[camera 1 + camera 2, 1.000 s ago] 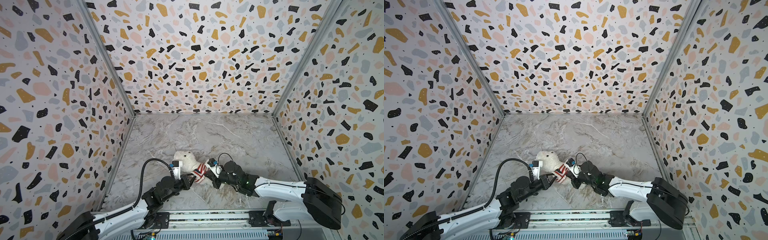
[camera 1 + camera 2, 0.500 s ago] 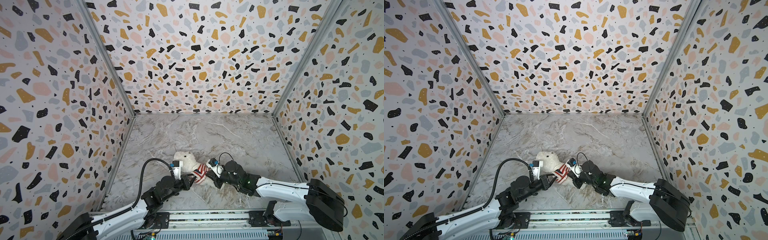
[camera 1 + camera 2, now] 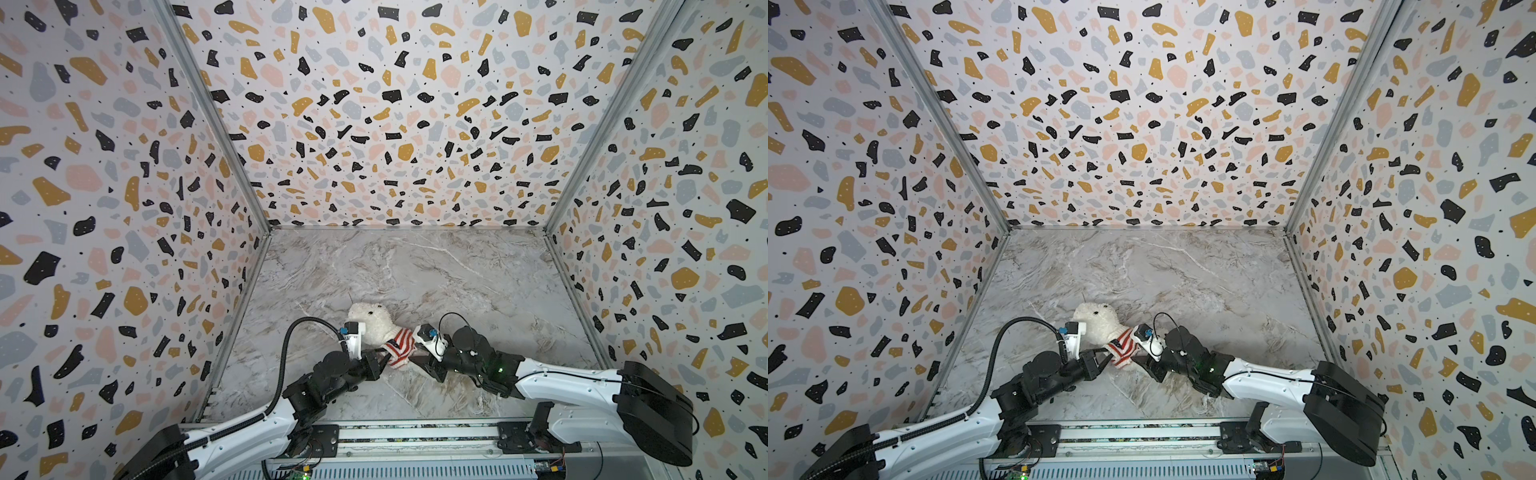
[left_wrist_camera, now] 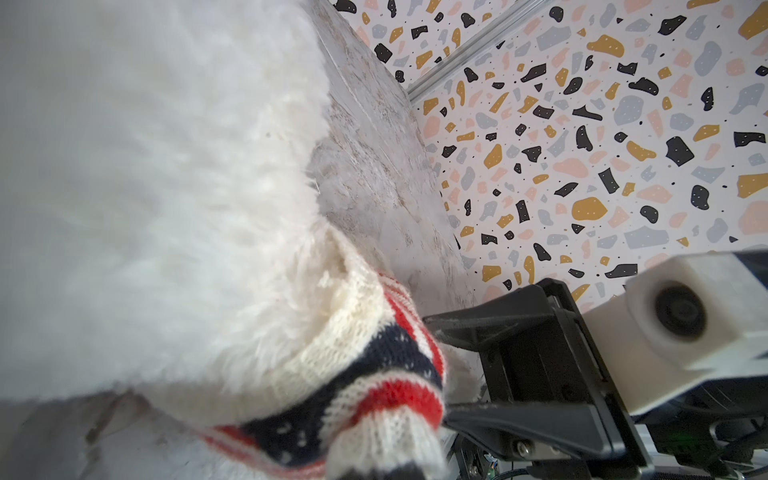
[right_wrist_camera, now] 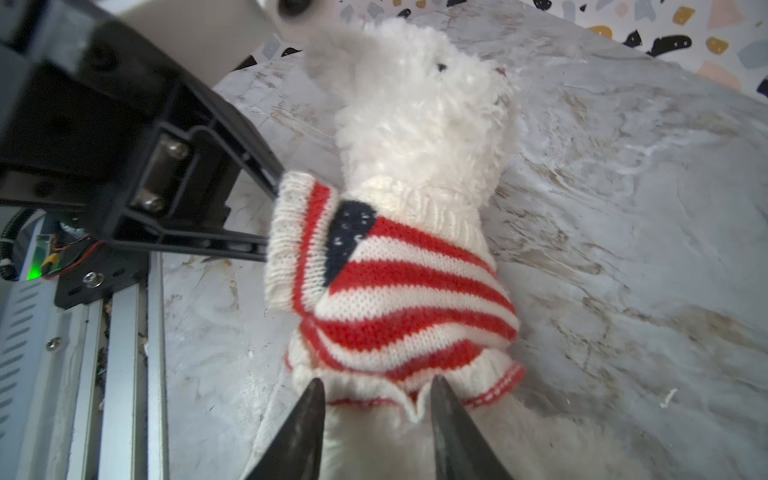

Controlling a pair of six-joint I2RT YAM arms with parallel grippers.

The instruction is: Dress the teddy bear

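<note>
Since a second ago the right gripper (image 5: 376, 395) has let go its pinch. Its jaws now stand partly apart, one to each side of the white ribbed hem of the sweater (image 5: 407, 291). They seem to clamp nothing, though a light touch on the knit is hard to rule out. Both arms reach in from the rail (image 3: 415, 434) at the front edge. Just past it, the left gripper (image 3: 383, 360) is fully closed, pinching the cream cuff of the sweater's sleeve. Between the two grippers the teddy bear (image 3: 374, 324) lies on the marble counter (image 3: 478, 270), near the front and a little left of centre. Its head points away toward the back, with dark eyes and nose showing in both top views. Red and white stripes with a navy dotted patch cover its torso, the collar round its neck and the hem low on its body. Behind it the counter runs back to the terrazzo-patterned walls (image 3: 395, 124).
</note>
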